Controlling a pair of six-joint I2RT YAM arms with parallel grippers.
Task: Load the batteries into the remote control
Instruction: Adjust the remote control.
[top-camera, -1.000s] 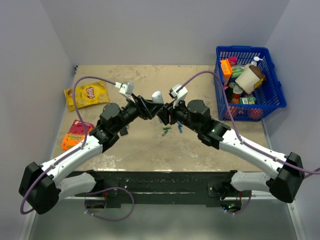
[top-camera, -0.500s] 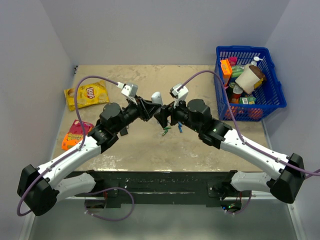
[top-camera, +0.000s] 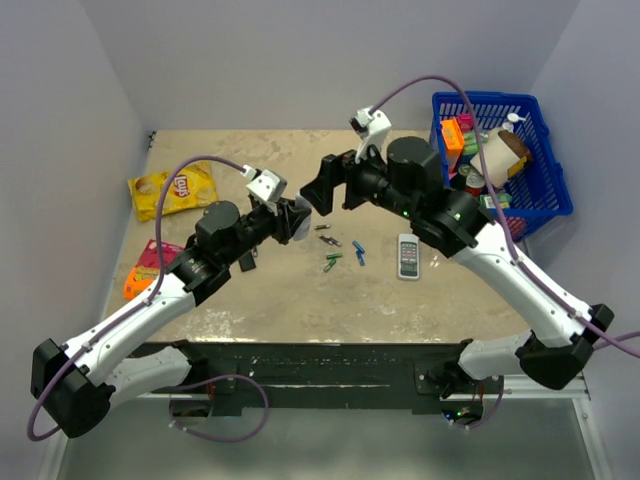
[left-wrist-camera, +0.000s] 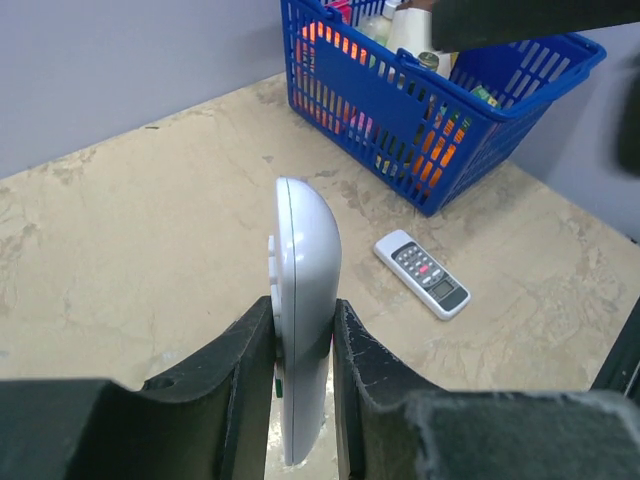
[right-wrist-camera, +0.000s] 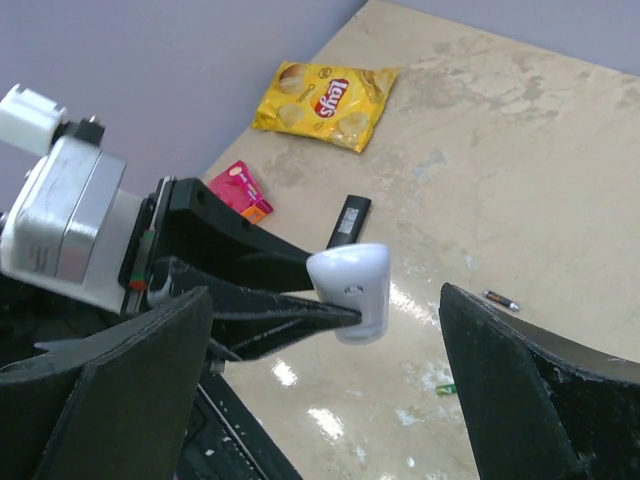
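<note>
Far left, yellow chip bag (top-camera: 175, 188) flat on the table. Left gripper (top-camera: 288, 220) clamped on the white remote control (left-wrist-camera: 303, 290), held on edge above table centre. The two green batteries (top-camera: 332, 262) lie on the table just right and near of it, beside a blue cell (top-camera: 358, 252). Right gripper (top-camera: 328, 187) hangs high over centre, jaws wide apart. Grey-white remote (top-camera: 407, 255) further right. Blue basket (top-camera: 487, 98) far right.

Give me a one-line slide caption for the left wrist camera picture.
The left hand grips the white remote edge-on, with a grey remote and a blue basket beyond on the table.
</note>
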